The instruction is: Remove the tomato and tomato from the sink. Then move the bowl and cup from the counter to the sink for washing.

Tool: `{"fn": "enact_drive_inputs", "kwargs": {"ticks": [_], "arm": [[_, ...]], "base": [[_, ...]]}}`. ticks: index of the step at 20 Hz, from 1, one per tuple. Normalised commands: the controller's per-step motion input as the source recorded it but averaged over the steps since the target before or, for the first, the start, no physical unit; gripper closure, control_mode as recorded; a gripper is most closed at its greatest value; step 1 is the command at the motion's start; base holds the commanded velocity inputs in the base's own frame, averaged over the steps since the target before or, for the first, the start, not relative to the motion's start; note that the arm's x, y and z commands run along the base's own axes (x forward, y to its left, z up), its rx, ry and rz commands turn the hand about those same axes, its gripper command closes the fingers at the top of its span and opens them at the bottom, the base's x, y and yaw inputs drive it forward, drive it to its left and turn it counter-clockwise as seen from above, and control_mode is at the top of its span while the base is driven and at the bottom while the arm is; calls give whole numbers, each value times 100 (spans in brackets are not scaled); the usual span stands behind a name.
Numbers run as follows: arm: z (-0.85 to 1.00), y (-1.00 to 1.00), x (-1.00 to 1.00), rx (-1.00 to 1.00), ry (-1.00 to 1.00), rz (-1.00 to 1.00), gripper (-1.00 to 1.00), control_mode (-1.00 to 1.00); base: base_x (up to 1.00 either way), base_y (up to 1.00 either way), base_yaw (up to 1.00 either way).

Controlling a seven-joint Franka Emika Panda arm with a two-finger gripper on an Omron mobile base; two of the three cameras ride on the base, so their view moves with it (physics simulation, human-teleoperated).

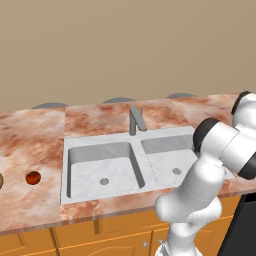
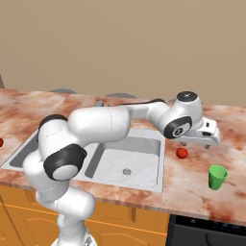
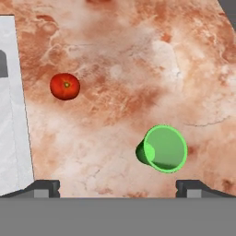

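Resting left of the empty sink, one tomato sits on the bench; right of the basins lies the other tomato, then the upright cup. Above them hangs the gripper, spread wide, holding nothing.

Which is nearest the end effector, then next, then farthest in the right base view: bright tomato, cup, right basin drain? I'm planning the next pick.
1. Bright tomato, on the counter below the end effector.
2. Cup, nearer the counter's front.
3. Right basin drain, in the sink.
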Motion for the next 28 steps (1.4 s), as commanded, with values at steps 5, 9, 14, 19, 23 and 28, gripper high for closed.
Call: {"fn": "enact_drive_inputs", "kwargs": {"ticks": [5, 9, 14, 19, 23, 28], "arm": [[17, 0, -24, 0, 0, -6, -100, -100], [5, 0, -19, 0, 1, -6, -100, -100], [0, 0, -19, 0, 0, -4, -100, -100], [-6, 1, -17, 1, 0, -3, -100, -100], [-9, 4, -8, 2, 0, -3, -100, -100], [-12, 3, -3, 4, 0, -1, -100, -100]], "base": [[0, 0, 0], [0, 0, 0], [0, 0, 0], [0, 0, 0], [0, 0, 0], [0, 0, 0]]}}
